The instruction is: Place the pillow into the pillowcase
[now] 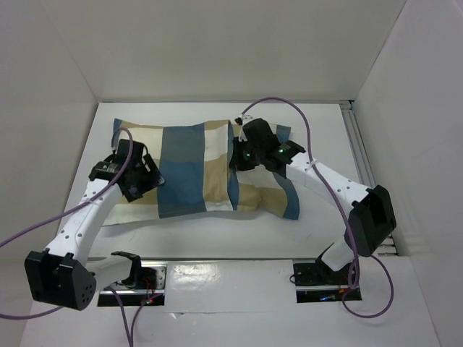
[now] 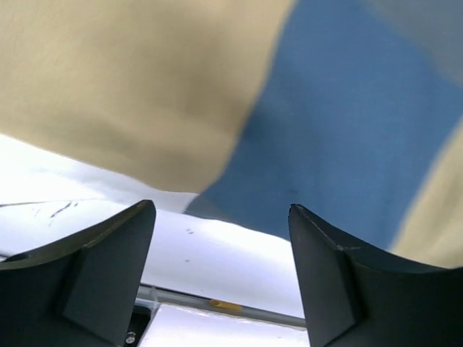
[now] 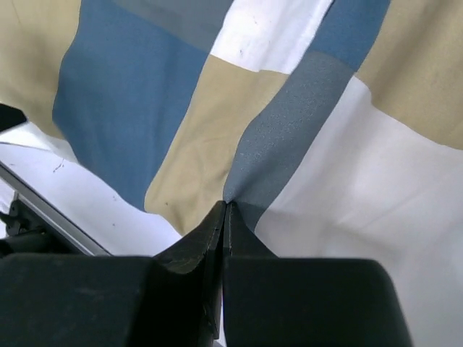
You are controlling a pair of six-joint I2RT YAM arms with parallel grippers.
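- Pillowcase (image 1: pixel 195 170): woven cloth in big checks of blue, tan and cream/white. It lies lengthwise across the mid table (image 1: pixel 322 130), roughly rectangular with rumpled edges.
- Surface is soft and matte. It looks puffed rather than flat, with shallow creases near the rt end.
- Rt wrist view: weave is fine-grained. One grey-blue strip narrows into a fold running straight to the fingertips.
- Pillow: can't pick it out. A pale cream band (image 1: pixel 126 215) along the near-left edge could be pillow or a cream check, can't tell which.
- R gripper (image 3: pixel 226 206): clenched, black tips pressed together with no gap. They pinch that fold, and the cloth puckers to a point at the tips. In the top view it sits over the case's rt-centre.
- L gripper (image 2: pixel 221 208): released. Its fingers (image 2: pixel 101 282) are broad black wedges standing wide apart with nothing between them.
- Tan + blue cloth hangs just beyond the L tips, blurred from closeness, and bare white table shows under it. In the top view the L gripper is at the case's left end.
- Table is smooth, glossy white, w/ a few small dark scuffs (image 2: pixel 54 210).
- Surroundings: plain white walls (image 1: pixel 217 50) on three sides and a metal rail (image 1: pixel 359 155) along the rt edge.
- Purple cables (image 1: pixel 289 105) loop from each arm. The rt one arcs over the far-rt corner of the case.
- Obstruction: both wrists cover parts of the case from above, so its left end and the cloth under the rt wrist can't be read.
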